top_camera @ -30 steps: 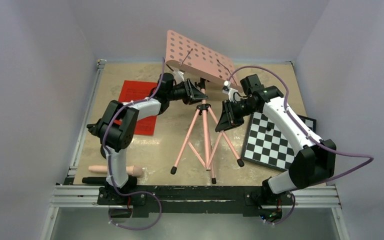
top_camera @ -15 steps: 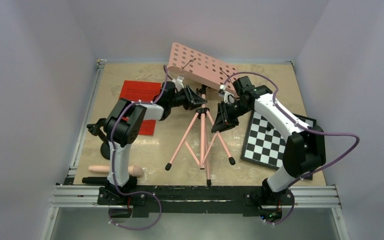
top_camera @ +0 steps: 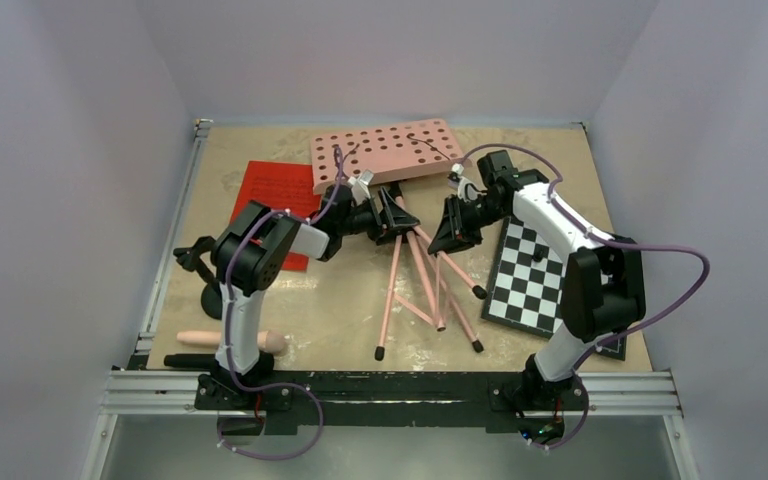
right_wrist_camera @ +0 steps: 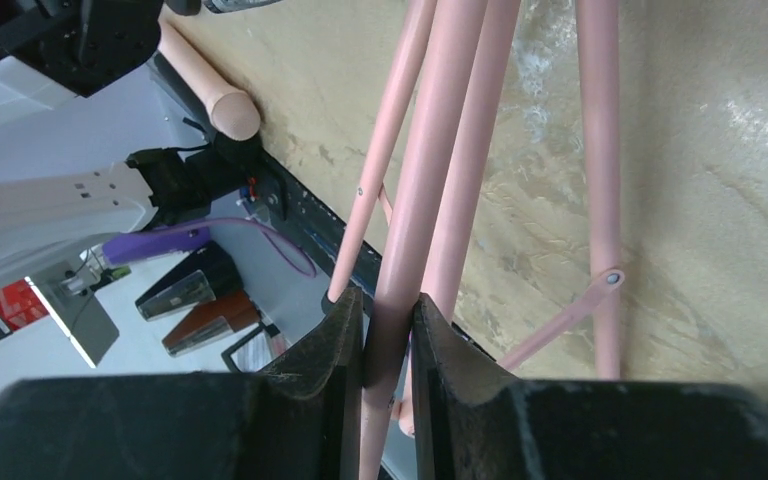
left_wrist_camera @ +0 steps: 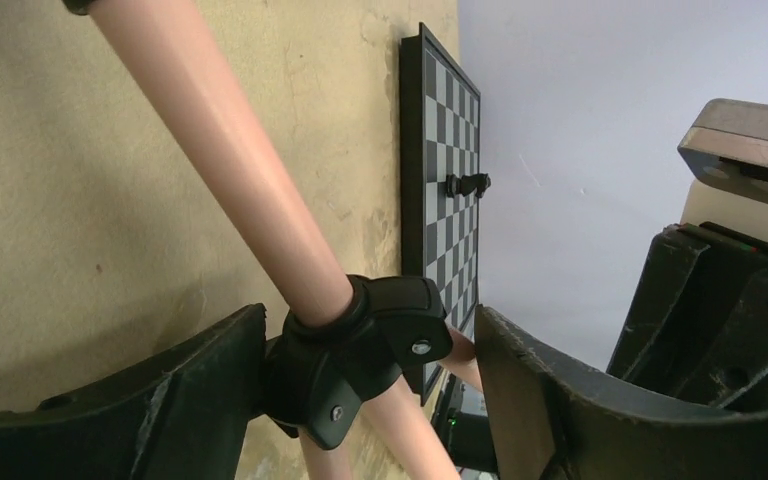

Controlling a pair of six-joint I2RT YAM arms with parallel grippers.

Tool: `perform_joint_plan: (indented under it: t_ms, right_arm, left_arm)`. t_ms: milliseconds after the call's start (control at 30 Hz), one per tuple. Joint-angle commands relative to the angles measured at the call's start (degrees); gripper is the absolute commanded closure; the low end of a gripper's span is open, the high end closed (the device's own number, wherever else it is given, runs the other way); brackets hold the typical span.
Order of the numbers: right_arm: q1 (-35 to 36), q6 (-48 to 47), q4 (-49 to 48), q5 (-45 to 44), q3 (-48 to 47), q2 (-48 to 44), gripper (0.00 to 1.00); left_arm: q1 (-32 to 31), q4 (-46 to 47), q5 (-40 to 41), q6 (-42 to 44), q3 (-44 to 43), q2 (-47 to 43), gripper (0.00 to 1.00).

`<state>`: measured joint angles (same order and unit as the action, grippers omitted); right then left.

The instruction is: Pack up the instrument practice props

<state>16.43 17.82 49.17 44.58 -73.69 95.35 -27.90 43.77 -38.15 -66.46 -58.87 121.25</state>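
We see the pink music stand with hole-perforated desk lying on the tan table, tripod legs spread apart, feet toward the arm bases. Left gripper: jaws wide, straddling its black collar. Right gripper: clamped on one pink leg tube.

You will find no legible text, label or number in any view; markings on the red sheet-music pages are too small to read.
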Motion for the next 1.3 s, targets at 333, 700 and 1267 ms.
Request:
perform_joint_plan:
  t_ms: [333,700,1267]
  right_arm:
    - [0.0,-3.32,-11.11,8.08,-1.4,-0.91,1.0]
    - [1.56,-4.81,-13.14,1.87,-5.55,4.53,1.0]
    - [1.15,-12.07,-5.59,9.93,-6.62,2.1,0.01]
  left_arm:
    - [4.18,-14.88,-6.86,17.42,3.57,-17.7,0.16]
    - [8.01,-53.22,0.99,40.77,-3.34,-25.68,0.15]
    - [6.26,-63.24,-7.62,51.54,1.28,-24.62,0.39]
